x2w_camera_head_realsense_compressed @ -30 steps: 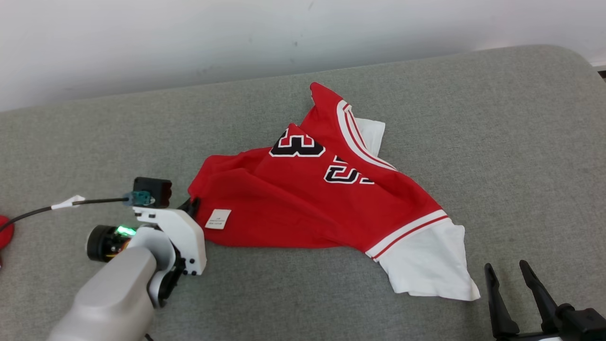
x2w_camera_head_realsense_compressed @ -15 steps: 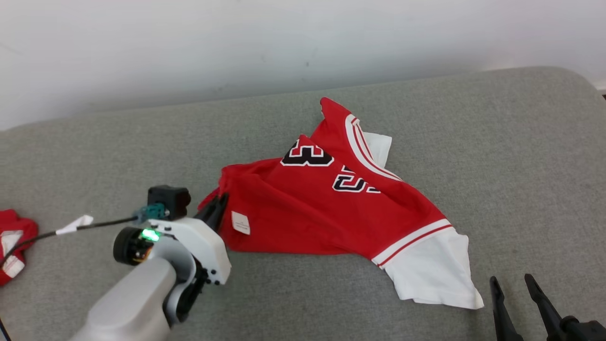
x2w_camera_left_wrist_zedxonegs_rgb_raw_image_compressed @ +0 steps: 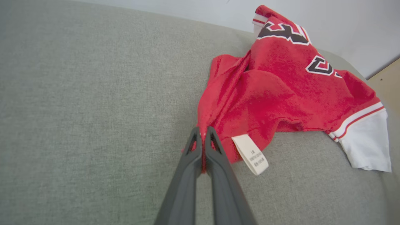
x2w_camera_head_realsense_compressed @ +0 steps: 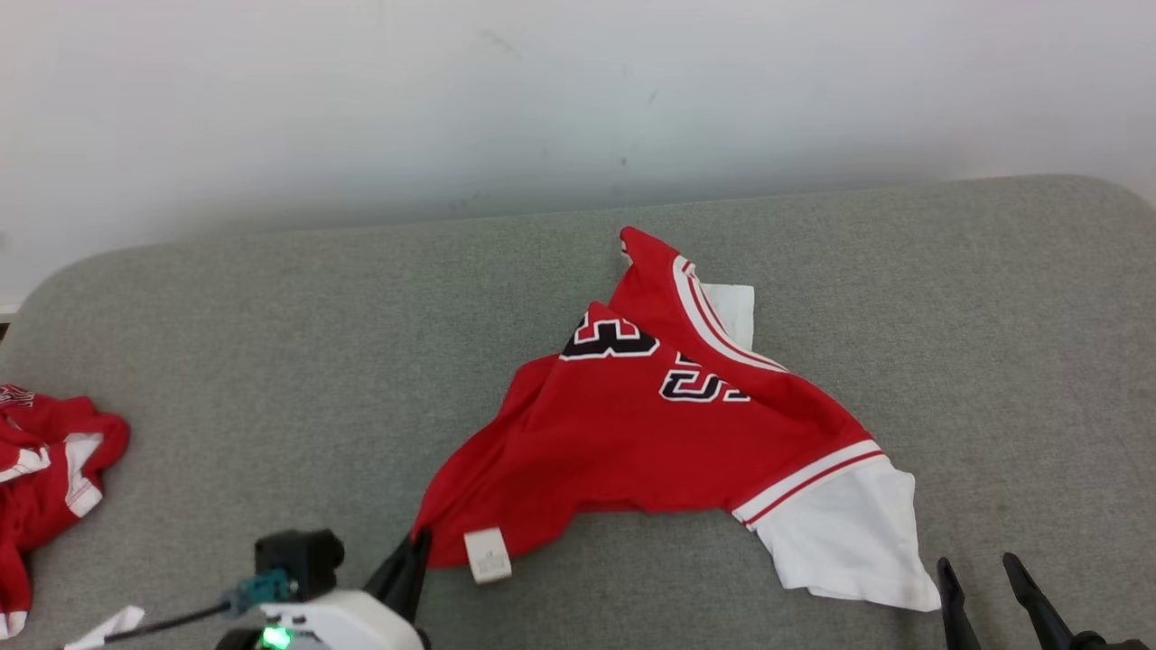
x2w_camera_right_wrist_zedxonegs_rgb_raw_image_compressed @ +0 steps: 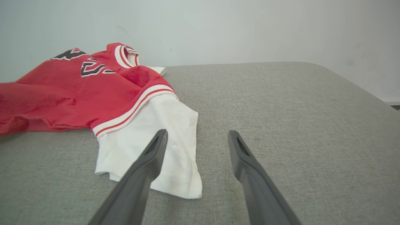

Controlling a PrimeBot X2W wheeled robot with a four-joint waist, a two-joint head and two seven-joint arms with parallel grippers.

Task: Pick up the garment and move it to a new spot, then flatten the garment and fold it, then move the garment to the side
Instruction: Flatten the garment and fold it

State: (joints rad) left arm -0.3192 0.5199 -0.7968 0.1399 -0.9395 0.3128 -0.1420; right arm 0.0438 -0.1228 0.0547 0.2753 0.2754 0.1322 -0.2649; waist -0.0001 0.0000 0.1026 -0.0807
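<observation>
The flattening step is in hand: the left gripper (x2w_camera_left_wrist_zedxonegs_rgb_raw_image_compressed: 203, 134) pinches the near left corner of the garment (x2w_camera_head_realsense_compressed: 668, 433), which lies crumpled on the cushion (x2w_camera_head_realsense_compressed: 271, 361). The right gripper (x2w_camera_right_wrist_zedxonegs_rgb_raw_image_compressed: 197, 133) is spread and holds nothing, beside the white sleeve (x2w_camera_right_wrist_zedxonegs_rgb_raw_image_compressed: 131, 134). Next, I judge, the garment needs lifting and carrying without slipping.
</observation>
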